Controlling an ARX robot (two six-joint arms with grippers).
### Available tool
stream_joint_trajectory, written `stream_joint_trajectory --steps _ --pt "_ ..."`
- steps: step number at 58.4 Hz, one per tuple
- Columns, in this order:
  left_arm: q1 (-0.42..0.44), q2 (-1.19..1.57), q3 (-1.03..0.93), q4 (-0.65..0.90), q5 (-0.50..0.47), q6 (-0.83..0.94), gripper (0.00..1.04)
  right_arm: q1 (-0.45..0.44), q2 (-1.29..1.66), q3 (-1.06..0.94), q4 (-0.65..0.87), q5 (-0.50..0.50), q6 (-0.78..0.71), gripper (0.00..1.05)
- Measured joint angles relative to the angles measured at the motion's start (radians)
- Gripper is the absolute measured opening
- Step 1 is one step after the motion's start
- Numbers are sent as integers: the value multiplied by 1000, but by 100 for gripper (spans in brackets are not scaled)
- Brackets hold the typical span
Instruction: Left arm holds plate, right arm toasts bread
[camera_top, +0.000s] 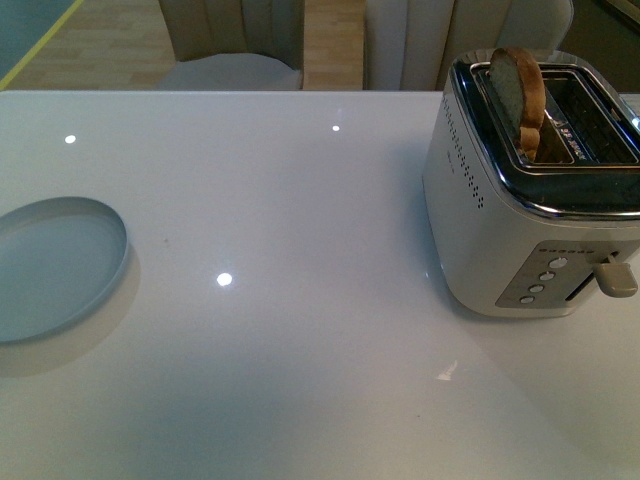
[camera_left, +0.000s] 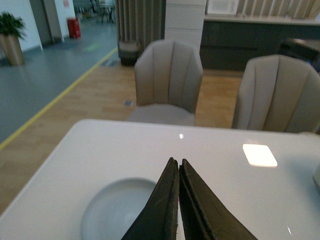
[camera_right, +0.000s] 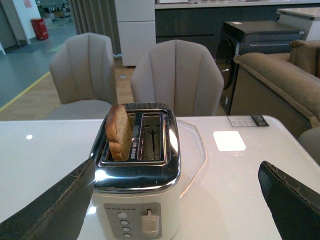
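Protruding bread (camera_top: 520, 95) – lower half seemingly hidden; left hand (camera_left: 178, 167) pinched empty, right hand (camera_right: 175, 200) wide.

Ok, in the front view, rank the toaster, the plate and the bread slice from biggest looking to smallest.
1. Toaster, largest.
2. Plate, though the frame's left edge cuts it off, so its full extent is hidden.
3. Bread, smallest; only the part above the slot shows.
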Motion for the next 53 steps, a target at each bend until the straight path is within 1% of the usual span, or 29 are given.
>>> stream_joint_trajectory --steps 4,20,22,23,24,27,28,29,35,36,37,39,41,44,46,49,53 --pt "0 -40 0 -16 0 0 3 0 0 0 0 0 0 96" --pt "0 -47 0 -20 0 0 3 0 0 0 0 0 0 96" --pt "0 -47 0 -20 0 0 4 0 0 0 0 0 0 96" --pt "0 -47 0 -20 0 0 8 0 0 0 0 0 0 96" --pt "0 -47 0 -20 0 0 14 0 0 0 0 0 0 96" --pt "0 -47 0 -20 0 0 26 0 0 0 0 0 0 96" --pt "0 -47 0 -20 0 0 32 0 0 0 0 0 0 96" --pt "0 -47 0 -20 0 0 33 0 0 0 0 0 0 96" --pt "0 -47 0 -20 0 0 52 0 0 0 0 0 0 96" --pt "0 -47 0 -20 0 0 54 0 0 0 0 0 0 96" --pt "0 -47 0 -20 0 0 58 0 0 0 0 0 0 96" --pt "0 -47 0 -20 0 0 68 0 0 0 0 0 0 96" --pt "0 -47 0 -20 0 0 74 0 0 0 0 0 0 96" --pt "0 -47 0 -20 0 0 85 0 0 0 0 0 0 96" --pt "0 -47 0 -20 0 0 89 0 0 0 0 0 0 96" --pt "0 -47 0 -20 0 0 99 0 0 0 0 0 0 96" --pt "0 -47 0 -20 0 2 97 0 0 0 0 0 0 96"
